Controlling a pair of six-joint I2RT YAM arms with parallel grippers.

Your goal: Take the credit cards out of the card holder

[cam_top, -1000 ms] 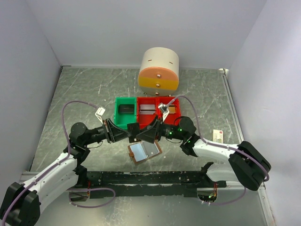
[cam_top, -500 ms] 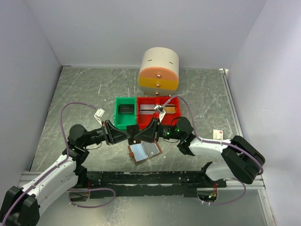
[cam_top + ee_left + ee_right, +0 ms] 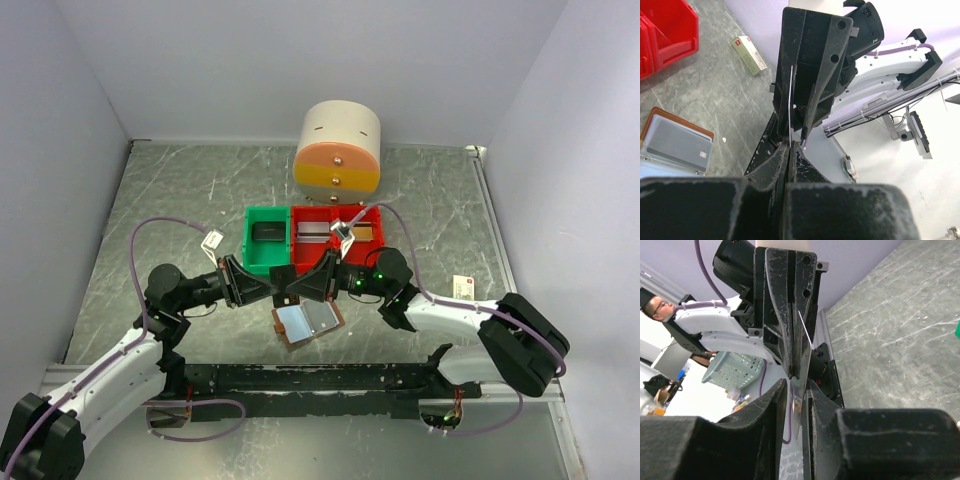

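The brown card holder (image 3: 308,322) lies open on the table, below both grippers, and a grey card shows in one panel (image 3: 674,144). My left gripper (image 3: 275,288) is shut on a thin credit card (image 3: 791,105), held edge-on above the table. My right gripper (image 3: 297,286) faces it tip to tip. Its fingers (image 3: 812,75) are open and stand on either side of the card's free end. In the right wrist view the card (image 3: 801,385) sits in the gap of my right gripper (image 3: 796,382), close to one finger, while the left gripper (image 3: 788,305) faces it.
A green bin (image 3: 267,240) and red bins (image 3: 335,232) stand just behind the grippers. A round cream and orange drawer unit (image 3: 338,148) is further back. A cream box with a red mark (image 3: 462,287) lies at the right. A black rail (image 3: 310,378) runs along the near edge.
The two grippers have closed in on each other above the holder. The right gripper's open fingers now stand around the card held by the left.
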